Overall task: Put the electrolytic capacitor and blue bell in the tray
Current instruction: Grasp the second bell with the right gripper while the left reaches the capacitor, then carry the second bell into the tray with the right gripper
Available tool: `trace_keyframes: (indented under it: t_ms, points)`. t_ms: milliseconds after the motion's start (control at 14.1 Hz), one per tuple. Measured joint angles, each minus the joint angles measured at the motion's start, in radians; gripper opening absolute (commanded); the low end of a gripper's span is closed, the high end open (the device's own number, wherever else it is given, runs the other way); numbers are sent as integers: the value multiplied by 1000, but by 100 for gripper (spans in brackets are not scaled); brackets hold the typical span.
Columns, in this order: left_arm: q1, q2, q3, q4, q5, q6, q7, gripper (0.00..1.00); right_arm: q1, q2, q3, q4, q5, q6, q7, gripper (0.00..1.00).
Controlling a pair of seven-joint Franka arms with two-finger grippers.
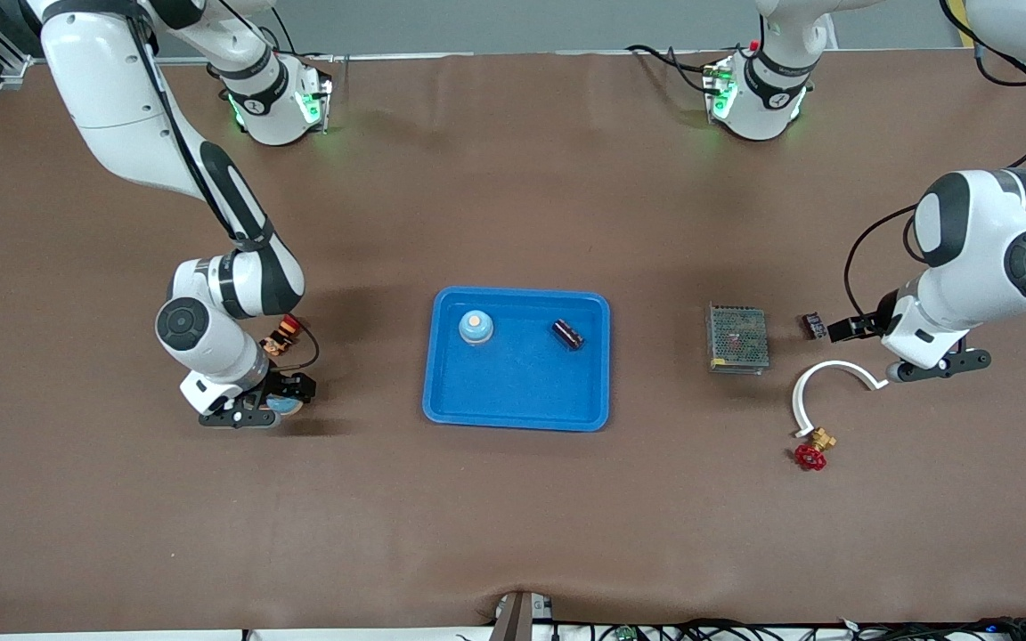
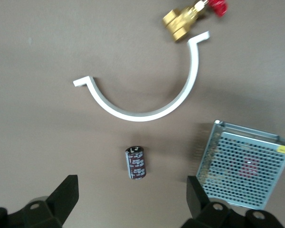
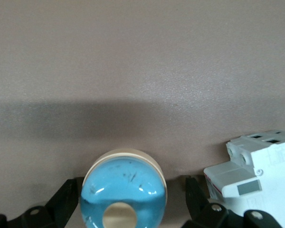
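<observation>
The right end effector (image 1: 280,402) is low over the surface toward the right arm's end. Its fingers are spread, one on each side of a blue bell (image 3: 123,190) that stands upright on the surface. One finger (image 3: 69,192) lies just beside the bell's rim, and the other shows a thin gap. A white breaker (image 3: 256,180) sits just outside that second finger, close to the bell.

The left end effector (image 2: 131,184) hangs over the surface toward the left arm's end, with its fingers spread wide and nothing between them. A dark capacitor (image 2: 137,163) lies on its side on the surface below, in line with the gap between the fingers. Past the capacitor, a white curved strip (image 2: 147,111) opens away from the end effector. A brass valve with a red handle (image 2: 183,21) lies by the strip's tip. A grey mesh box (image 2: 244,171) rests just outside one finger.

The blue tray (image 1: 517,411) lies mid-surface, well apart from both end effectors, between them. In it a second blue bell (image 1: 476,327) stands and a second capacitor (image 1: 567,334) lies on its side, apart from each other.
</observation>
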Motion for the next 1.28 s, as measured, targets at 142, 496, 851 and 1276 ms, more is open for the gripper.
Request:
trace_keyframes:
  t_ms: [142,496,851,1276]
  points:
    - [17,0,0,-50,-10,36,-20,100,-1,0,0,0,0,0,0,100]
    - [28,13,0,-135,-23,133,-105,100,-1,-4,5,3,0,-1,-1,0]
    - [47,51,0,-194,-23,262,-110,100,-1,-12,9,14,0,-33,12,0]
    - [48,97,-1,-225,-24,353,-114,100,117,-109,33,169,1,-362,321,0]
